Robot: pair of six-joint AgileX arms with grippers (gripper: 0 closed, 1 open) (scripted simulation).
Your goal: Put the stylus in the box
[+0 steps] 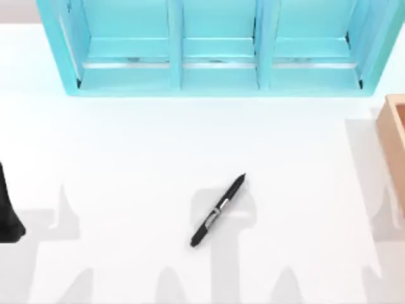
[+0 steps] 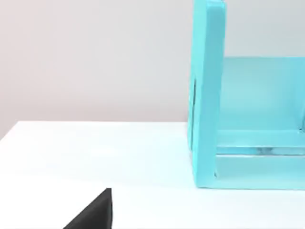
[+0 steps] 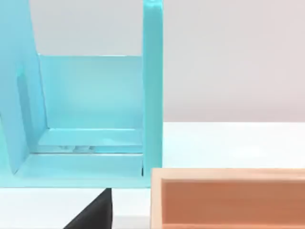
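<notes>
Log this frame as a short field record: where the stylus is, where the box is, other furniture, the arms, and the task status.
stylus: lying flat on the white table, near the middle, pointed tip toward the far right
box: tan, at the table's right edge, partly cut off
shelf unit: turquoise, three bays, along the far edge
left arm: dark part at the left edge, parked
contact: nothing touches the stylus
status: stylus not yet in the box
</notes>
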